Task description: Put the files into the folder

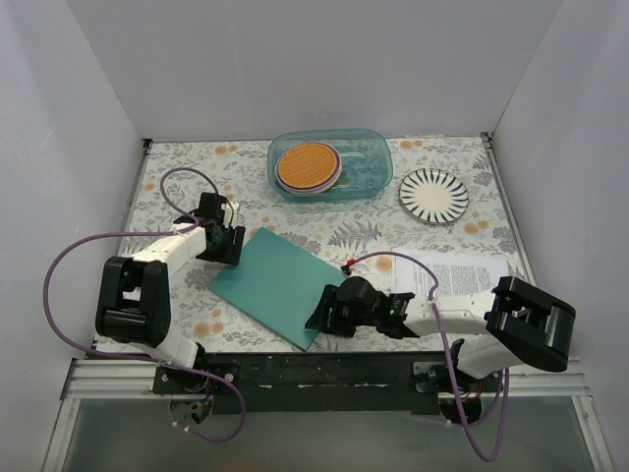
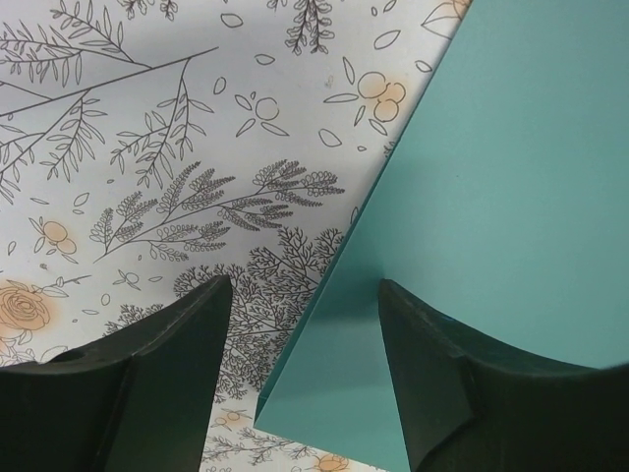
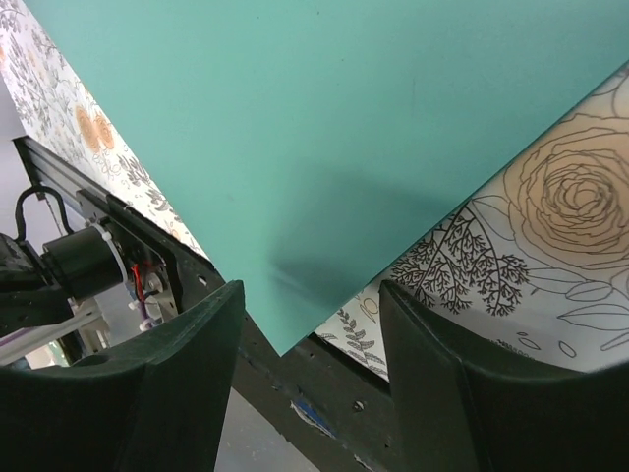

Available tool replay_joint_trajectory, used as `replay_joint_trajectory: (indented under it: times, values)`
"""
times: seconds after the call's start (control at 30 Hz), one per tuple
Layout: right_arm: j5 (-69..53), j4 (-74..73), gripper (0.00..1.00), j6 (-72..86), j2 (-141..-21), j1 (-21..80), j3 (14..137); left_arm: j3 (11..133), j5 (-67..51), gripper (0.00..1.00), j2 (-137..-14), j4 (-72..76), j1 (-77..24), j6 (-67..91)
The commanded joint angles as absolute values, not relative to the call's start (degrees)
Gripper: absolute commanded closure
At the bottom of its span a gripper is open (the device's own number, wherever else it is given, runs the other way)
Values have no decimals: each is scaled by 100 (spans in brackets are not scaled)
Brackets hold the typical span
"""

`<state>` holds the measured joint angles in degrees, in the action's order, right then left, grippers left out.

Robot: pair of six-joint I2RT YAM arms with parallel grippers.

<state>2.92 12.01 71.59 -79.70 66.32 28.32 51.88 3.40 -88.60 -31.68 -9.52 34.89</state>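
**Top view.** The folder, thin, flat, teal and closed, lay diagonally at the centre of the bench. The files, white printed sheets, lay just right of it, partly under the right arm. The left hand stood at the folder's far-left edge and the right hand at its near corner.

**Left wrist view.** The fingers were apart, straddling the folder's edge and gripping nothing.

**Right wrist view.** The fingers were apart, with the near corner in the gap, unclamped.

**Procedure.** The step was probably opening the folder. Pinch only the upper cover at its corner, keep the lower cover down, and lift slowly. Thin card would likely flex.
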Motion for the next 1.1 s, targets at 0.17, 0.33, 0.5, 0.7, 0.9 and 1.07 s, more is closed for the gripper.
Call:
replay_joint_trajectory:
  times: [0.17, 0.33, 0.5, 0.7, 0.9, 1.07]
  values:
    - [167, 2073, 38, 7646, -7946, 6548, 2365, 4773, 255, 42, -8490, -3120, -1011, 3402]
    - [237, 2670, 40, 7831, -7726, 6451, 2031, 4650, 281, 44, -8543, -3050, -1037, 3349]
    - [220, 3041, 42, 7840, -7541, 6390, 1872, 4632, 299, 45, -8596, -3023, -1072, 3322]
    - [281, 4032, 43, 7918, -7427, 6346, 1556, 4605, 272, 45, -8596, -3015, -1125, 3331]
    - [123, 4068, 45, 7919, -7717, 6302, 1696, 4570, 273, 46, -8552, -3015, -1151, 3296]
    - [202, 4447, 45, 8025, -7848, 6258, 1661, 4562, 237, 46, -8552, -3023, -1186, 3296]
